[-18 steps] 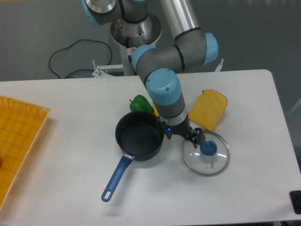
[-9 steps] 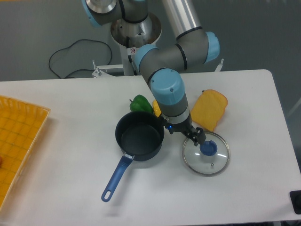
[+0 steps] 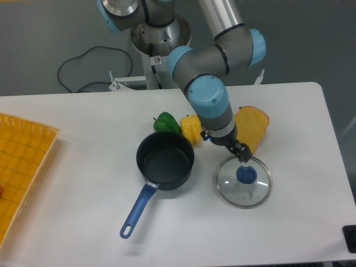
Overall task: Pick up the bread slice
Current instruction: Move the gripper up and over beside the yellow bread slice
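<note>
So the white table (image 3: 83,183) takes up most of the shot, and the UR5e arm (image 3: 208,97) reaches down over it from the back, grey tubes with light blue caps. Way off to one side of the hand, at the left end of the table, there's a yellow-orange tray (image 3: 22,167) with a grid pattern, partly cut off by the frame.

Next biggest is the dark pot (image 3: 165,161) with its blue handle (image 3: 139,209) sticking out toward the front of the table. It's a bit to the side of the hand, well apart from it. The glass lid (image 3: 243,181) with a blue knob (image 3: 247,174) lies flat on the table right under and just in front of the hand.

The bread slice (image 3: 253,129) lies flat on the table just behind the hand, and the arm's wrist covers part of its near edge. Nothing is gripping it as far as I can see.

The yellow bell pepper (image 3: 191,129) and the green pepper (image 3: 167,122) sit behind the pot, touching or nearly touching each other, off to the pot side of the hand.

The hand (image 3: 242,154) itself is small and dark, hanging low between the bread slice and the lid knob. Honestly can't tell if its fingers are spread or closed, too dark and tiny.
</note>
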